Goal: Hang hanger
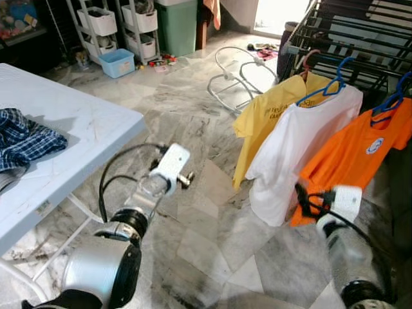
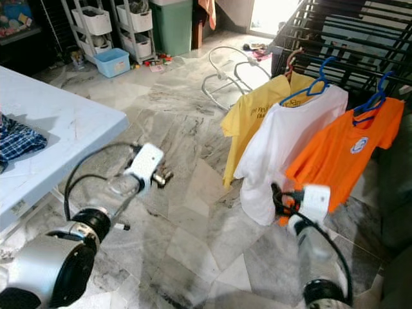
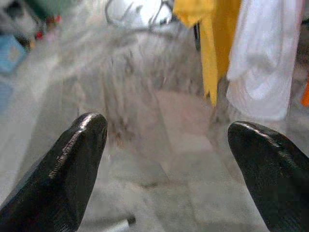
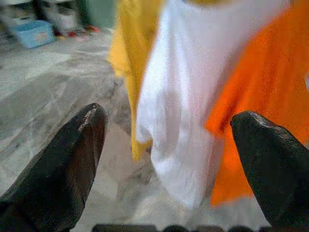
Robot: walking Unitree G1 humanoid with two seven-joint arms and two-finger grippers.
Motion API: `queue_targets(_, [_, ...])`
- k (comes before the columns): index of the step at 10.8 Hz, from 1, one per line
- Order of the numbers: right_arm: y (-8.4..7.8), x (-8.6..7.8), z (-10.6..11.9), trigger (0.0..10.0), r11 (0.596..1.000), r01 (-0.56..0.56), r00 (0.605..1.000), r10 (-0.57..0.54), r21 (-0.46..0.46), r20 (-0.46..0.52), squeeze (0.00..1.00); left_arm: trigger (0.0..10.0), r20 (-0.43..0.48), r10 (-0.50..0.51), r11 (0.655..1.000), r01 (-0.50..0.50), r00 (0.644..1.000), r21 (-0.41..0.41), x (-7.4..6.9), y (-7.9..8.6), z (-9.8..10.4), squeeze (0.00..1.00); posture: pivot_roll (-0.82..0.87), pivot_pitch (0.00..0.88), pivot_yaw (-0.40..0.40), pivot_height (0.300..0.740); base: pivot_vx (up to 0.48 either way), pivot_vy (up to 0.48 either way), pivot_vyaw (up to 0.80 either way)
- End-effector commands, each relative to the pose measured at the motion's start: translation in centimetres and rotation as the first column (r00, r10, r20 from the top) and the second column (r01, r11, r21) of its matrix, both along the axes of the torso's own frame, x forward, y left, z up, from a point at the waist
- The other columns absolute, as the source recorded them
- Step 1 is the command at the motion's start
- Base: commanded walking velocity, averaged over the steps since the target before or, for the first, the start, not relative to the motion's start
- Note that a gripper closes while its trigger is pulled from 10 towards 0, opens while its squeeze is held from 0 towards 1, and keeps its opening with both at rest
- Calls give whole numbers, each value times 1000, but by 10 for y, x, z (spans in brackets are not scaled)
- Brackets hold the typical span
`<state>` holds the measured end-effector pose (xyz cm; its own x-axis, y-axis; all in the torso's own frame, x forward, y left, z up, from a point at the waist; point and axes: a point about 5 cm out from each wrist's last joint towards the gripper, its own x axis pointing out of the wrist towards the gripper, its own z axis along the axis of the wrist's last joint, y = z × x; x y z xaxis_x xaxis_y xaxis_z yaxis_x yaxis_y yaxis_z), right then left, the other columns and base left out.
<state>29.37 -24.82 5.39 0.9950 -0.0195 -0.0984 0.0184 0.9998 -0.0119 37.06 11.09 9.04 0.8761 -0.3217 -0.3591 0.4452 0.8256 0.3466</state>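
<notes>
Three shirts hang on hangers from the black drying rack [image 1: 347, 32] at the right: a yellow shirt [image 1: 267, 119], a white shirt [image 1: 302, 148] on a blue hanger [image 1: 325, 87], and an orange shirt [image 1: 351, 154] on another blue hanger [image 1: 393, 100]. My left gripper [image 3: 166, 159] is open with nothing between its fingers, held out over the marble floor, left of the shirts. My right gripper [image 4: 169, 154] is open and empty too, pointing at the hems of the white shirt [image 4: 193, 96] and orange shirt [image 4: 260, 106] just in front of it.
A white folding table [image 1: 71, 129] stands at the left with a blue plaid garment [image 1: 22, 138] on it. At the back are white storage shelves [image 1: 116, 26], a blue bin [image 1: 117, 62], a green cabinet [image 1: 177, 26] and a wire frame [image 1: 235, 74] on the floor.
</notes>
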Motion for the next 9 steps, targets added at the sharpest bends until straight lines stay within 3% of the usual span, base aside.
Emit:
queue_targets(1, [4, -2, 6, 10000, 995, -77, 997, 78, -60, 10, 0, 10000, 114, -75, 996, 79, 991, -29, 6, -12, 20, 0, -47, 0, -17, 740, 0, 0, 0])
queue_targets(2, [2, -6, 12, 10000, 988, -88, 995, 92, -128, 33, 0, 10000, 181, -95, 989, 113, 979, -92, 7, -20, 32, 0, -48, 0, -13, 740, 0, 0, 0])
queue_targets(3, [1, -7, 13, 10000, 987, -87, 995, 93, -135, 39, 0, 10000, 196, -98, 988, 118, 976, -95, 7, -21, 34, 0, -48, 0, -13, 740, 0, 0, 0])
queue_targets(5, [7, -18, 31, 10000, 997, -25, 991, 35, -77, 131, 0, 10000, 264, -46, 972, 104, 963, -209, 2, -19, 37, 0, -56, 0, -4, 740, 0, 0, 0])
queue_targets(6, [10, -22, 36, 10000, 997, 13, 987, -1, -76, 161, 0, 10000, 292, -22, 970, 91, 956, -224, -1, -17, 36, 0, -51, 0, -5, 740, 0, 0, 0])
queue_targets(7, [18, -41, 46, 10000, 992, 102, 969, -83, -70, 233, 0, 10000, 377, 58, 958, 55, 924, -282, -10, -9, 38, 0, -44, 0, -11, 740, 0, 0, 0])
queue_targets(9, [25, -60, 49, 10000, 988, 144, 956, -125, -51, 266, 0, 10000, 372, 160, 943, -30, 914, -331, -15, 4, 35, 0, -33, 0, -15, 740, 0, 0, 0])
